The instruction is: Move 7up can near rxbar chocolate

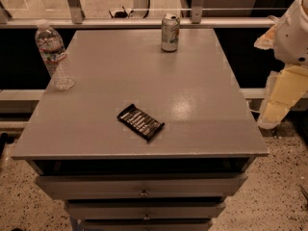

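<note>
The 7up can (170, 32) is silver and green and stands upright near the far edge of the grey table (202, 109), right of centre. The rxbar chocolate (140, 121) is a flat black wrapper with pale lettering, lying at an angle in the front middle of the table. The two are far apart. My gripper (279, 97) hangs off the table's right side, beyond the edge, well away from both the can and the bar. It holds nothing that I can see.
A clear plastic water bottle (53, 54) stands upright at the table's far left. Drawers (142, 186) sit below the tabletop at the front. A rail and window frame (120, 23) run behind the table. Speckled floor lies at the right.
</note>
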`<state>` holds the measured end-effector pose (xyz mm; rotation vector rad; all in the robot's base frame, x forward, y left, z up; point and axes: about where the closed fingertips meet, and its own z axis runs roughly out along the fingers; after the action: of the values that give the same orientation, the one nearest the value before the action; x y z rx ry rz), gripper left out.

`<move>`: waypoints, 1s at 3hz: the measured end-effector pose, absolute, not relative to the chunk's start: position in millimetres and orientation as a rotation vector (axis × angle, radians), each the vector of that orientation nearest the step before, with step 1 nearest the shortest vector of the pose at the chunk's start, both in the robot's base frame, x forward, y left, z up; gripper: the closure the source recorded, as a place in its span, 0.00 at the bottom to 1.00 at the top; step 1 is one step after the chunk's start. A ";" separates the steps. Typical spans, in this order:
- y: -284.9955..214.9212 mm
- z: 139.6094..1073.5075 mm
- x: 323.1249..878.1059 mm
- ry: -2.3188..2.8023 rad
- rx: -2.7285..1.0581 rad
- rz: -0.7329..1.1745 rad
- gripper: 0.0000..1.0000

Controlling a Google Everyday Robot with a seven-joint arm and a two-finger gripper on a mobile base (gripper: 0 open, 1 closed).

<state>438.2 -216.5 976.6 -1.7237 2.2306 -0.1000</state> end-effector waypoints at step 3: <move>-203.3 931.6 567.7 2.134 -1.503 0.035 0.00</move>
<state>567.7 -203.3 931.6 -1.5034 2.1339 0.0350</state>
